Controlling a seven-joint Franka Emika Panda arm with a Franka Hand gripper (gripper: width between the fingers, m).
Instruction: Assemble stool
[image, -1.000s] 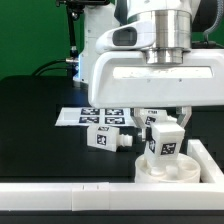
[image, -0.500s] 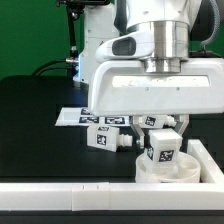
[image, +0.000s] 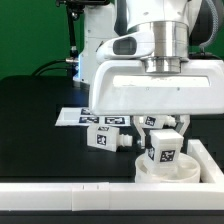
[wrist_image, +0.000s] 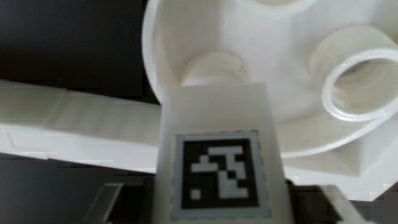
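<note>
As the exterior view is showing it, arm: its white body is filling the upper middle of the picture and reaching down over the stool parts.
Gripper: it is pointing downward and clamping the top of the upright leg between its two fingers.
Upright leg: it is standing on the seat, tilting slightly, with its black-and-white tag facing the camera.
Seat: the round white ring is lying flat on the table toward the exterior view's right, in the corner where the two edge bars are meeting.
Loose leg: it is lying on its side on the table, near the seat on the exterior view's left and just in front of the marker board.
Marker board: it is lying flat behind the loose leg, and the arm is hiding part of it.
Front edge bar: it is running along the near side of the table.
Side edge bar: it is running back beside the seat at the exterior view's right.
Table: its black surface is carrying all the parts.
Wrist view, gripper: grey fingers are showing on either side of the leg and pressing against its flanks.
Upright leg: it is stretching from between the fingers to the seat, tag toward the camera.
Seat: its white face is meeting the leg's narrow end, and a round hole is opening beside that spot.
Edge bar: it is crossing behind the leg, touching the seat's rim.
</note>
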